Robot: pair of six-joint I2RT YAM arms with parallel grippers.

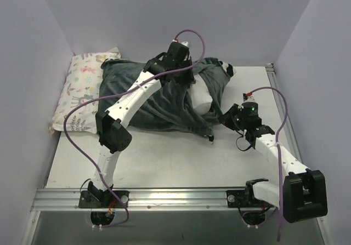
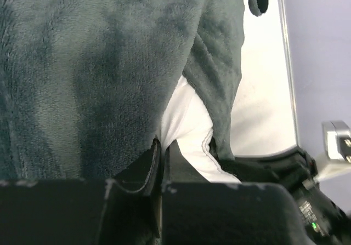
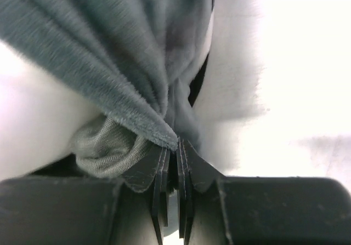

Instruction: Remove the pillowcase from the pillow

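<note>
The pillowcase (image 1: 159,94) lies at the back middle, turned to its slate-grey inner face; a bit of zebra stripe (image 1: 227,68) shows at its far right corner. The white pillow (image 1: 201,100) pokes out of its right opening. My left gripper (image 1: 189,83) reaches over the cover and is shut on a pinch of the white pillow (image 2: 186,119) at the opening, jaws (image 2: 163,149) closed on the fabric. My right gripper (image 1: 224,118) is shut on the grey edge of the pillowcase (image 3: 126,64) at its front right; its tips (image 3: 176,143) grip a bunched fold.
A small pastel animal-print pillow (image 1: 82,89) lies at the back left against the wall, touching the pillowcase. Purple walls close in the back and sides. A metal rail (image 1: 271,69) runs along the right edge. My right arm (image 2: 307,201) shows in the left wrist view.
</note>
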